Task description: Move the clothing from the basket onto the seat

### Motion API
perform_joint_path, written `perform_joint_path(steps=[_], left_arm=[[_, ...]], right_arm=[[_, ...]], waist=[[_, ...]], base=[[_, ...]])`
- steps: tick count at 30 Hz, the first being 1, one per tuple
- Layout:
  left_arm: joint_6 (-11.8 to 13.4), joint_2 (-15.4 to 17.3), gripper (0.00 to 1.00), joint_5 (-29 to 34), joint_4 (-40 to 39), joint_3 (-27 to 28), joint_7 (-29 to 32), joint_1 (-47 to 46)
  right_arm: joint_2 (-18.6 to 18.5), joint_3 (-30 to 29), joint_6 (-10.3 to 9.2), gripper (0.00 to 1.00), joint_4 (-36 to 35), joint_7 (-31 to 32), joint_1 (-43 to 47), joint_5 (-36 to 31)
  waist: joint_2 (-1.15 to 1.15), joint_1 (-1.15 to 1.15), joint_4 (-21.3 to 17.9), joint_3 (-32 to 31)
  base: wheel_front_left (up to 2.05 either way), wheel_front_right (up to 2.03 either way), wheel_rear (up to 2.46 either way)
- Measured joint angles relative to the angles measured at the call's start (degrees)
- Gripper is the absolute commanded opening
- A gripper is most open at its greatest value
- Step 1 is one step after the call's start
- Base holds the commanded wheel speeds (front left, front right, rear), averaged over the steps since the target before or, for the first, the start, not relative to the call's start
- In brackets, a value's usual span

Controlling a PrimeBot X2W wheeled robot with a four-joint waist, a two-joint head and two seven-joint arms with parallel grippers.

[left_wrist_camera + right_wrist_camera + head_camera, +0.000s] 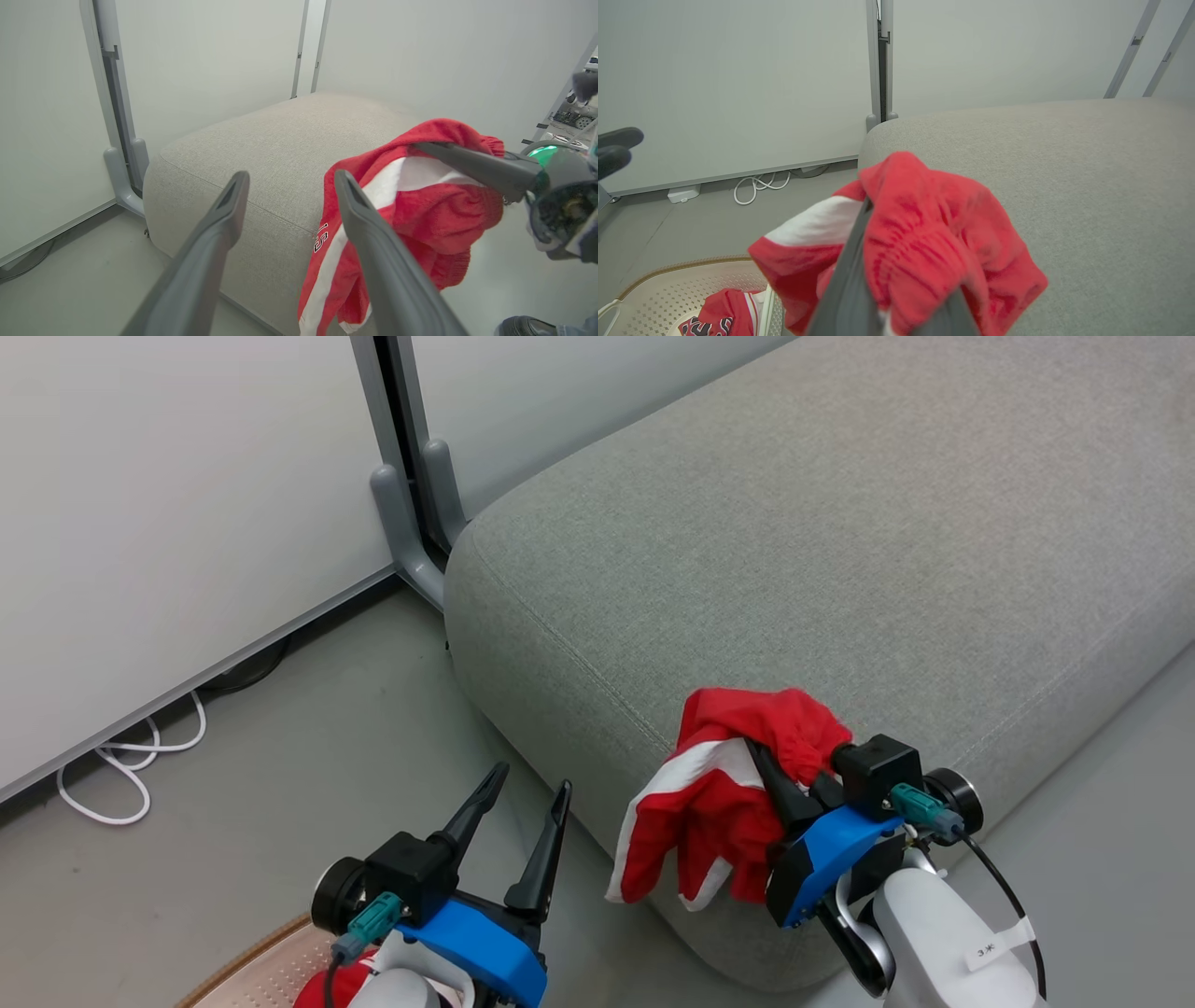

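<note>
Garment (709,803) apparently pinched in right gripper (766,761); left gripper (532,779) spread.

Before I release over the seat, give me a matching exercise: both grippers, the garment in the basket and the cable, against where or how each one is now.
Column one:
1. left gripper
2. right gripper
3. other garment
4. white cable

Column two:
A. lying in the basket
B. looped on the floor
C. jaws shut on the held garment
D. jaws open, holding nothing

Pairs: 1-D, 2-C, 3-A, 4-B.
</note>
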Motion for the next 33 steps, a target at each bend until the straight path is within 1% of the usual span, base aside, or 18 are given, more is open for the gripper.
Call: perform_joint_path(steps=[8,14,17,21,25,29,33], left_arm=[[0.0,0.2,1.0,-0.6,0.6,-1.1,0.0,-0.8],[0.0,0.7,1.0,-0.7,0.4,-0.7,0.0,-0.7],[0.0,1.0,1.0,-0.2,0.0,-0.2,0.0,-0.7],[0.0,1.7,1.0,0.8,-0.8,-0.2,0.0,-1.2],[0.0,2.8,1.0,1.8,-1.8,-1.2,0.0,-3.8],[0.0,4.2,1.0,2.8,-3.4,-1.7,0.0,-6.9],[0.0,6.0,1.0,3.7,-4.1,-2.3,0.0,-9.6]], right_arm=[[0.0,-1.0,0.0,0.0,-0.8,-0.1,0.9,-0.5],[0.0,-0.6,0.0,0.0,-1.3,0.2,0.9,0.0],[0.0,-0.9,0.0,0.0,-1.3,0.5,-0.8,1.0],[0.0,-4.0,0.0,0.0,-0.9,0.6,-5.3,2.1],[-0.4,-8.4,0.0,0.0,-0.1,0.4,-10.5,1.5],[-3.1,-12.5,0.0,0.0,0.3,0.7,-16.8,1.5],[-7.3,-16.4,0.0,0.0,0.4,0.7,-22.7,1.0]], waist=[[0.0,0.0,-0.1,0.0],[0.0,0.0,0.0,0.5],[0.0,0.0,0.0,1.6],[0.0,0.01,0.6,4.2],[0.0,0.01,1.7,7.7],[0.0,0.01,3.5,12.0],[0.0,0.01,5.5,16.9]], base=[[0.0,0.0,0.0],[0.0,0.0,0.0],[0.0,0.0,0.0],[0.0,0.0,0.0],[0.0,0.0,0.0],[0.0,0.0,0.0],[0.0,0.0,0.0]])
